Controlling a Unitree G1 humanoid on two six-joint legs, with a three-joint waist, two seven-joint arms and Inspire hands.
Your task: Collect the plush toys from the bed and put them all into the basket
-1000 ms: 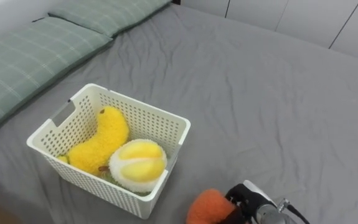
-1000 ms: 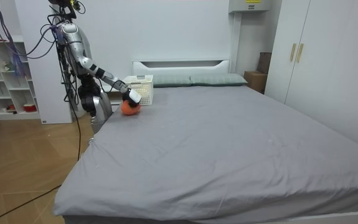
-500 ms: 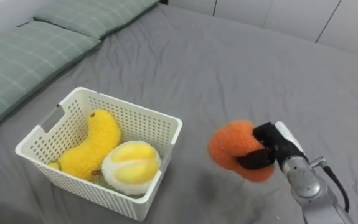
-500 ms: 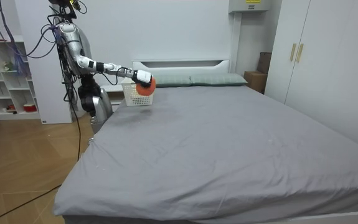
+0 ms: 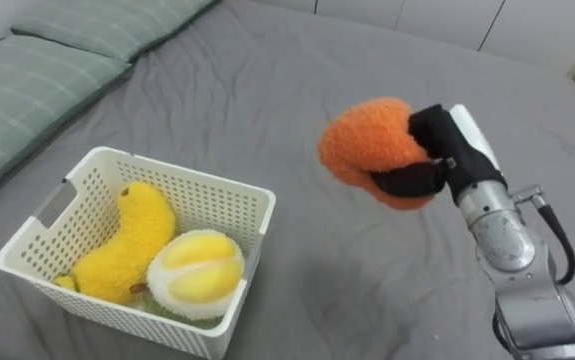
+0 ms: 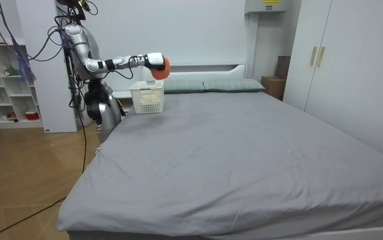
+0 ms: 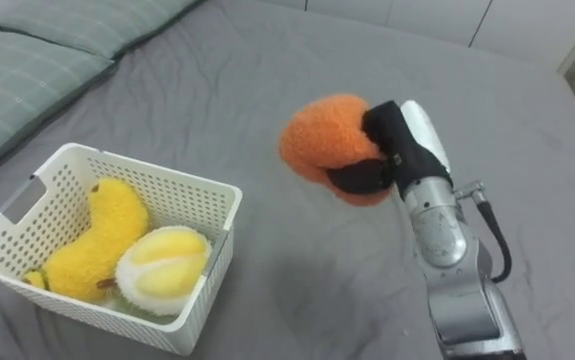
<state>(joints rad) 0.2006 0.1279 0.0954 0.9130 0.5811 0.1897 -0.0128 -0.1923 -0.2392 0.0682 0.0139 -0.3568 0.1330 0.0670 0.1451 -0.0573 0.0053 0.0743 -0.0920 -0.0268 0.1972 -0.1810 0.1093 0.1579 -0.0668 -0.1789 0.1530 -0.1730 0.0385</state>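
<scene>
Left eye view: orange plush toy (image 5: 365,140) is up in the air, clear of the grey bed (image 5: 297,60). It sits in the right hand (image 5: 445,140), on the hand's left side. Fingers curl over the toy's top-right and the thumb hooks under its lower edge, so the hand is clamped round the toy. Most of the toy bulges out left of the fingers.

Toy vs. white basket (image 5: 229,208): the toy hangs right of and beyond the basket's far-right corner, w/ bare sheet directly beneath it. Toy and basket are apart, no contact.

Basket contents: long yellow plush (image 5: 127,240) lying along the left side, and a round yellow-white plush (image 5: 195,275) at the near right, touching it. Green checked pillows (image 5: 37,80) lie far left at the bed's head.

Arm pose: the forearm comes in from the lower right and rises toward the toy, w/ the back of the hand facing right.

Room view: robot stands upright at the bed's head corner, on the room view's left. The right arm is stretched out approx. level at chest height. The toy is higher than the basket rim, a bit to the room view's right of it.
</scene>
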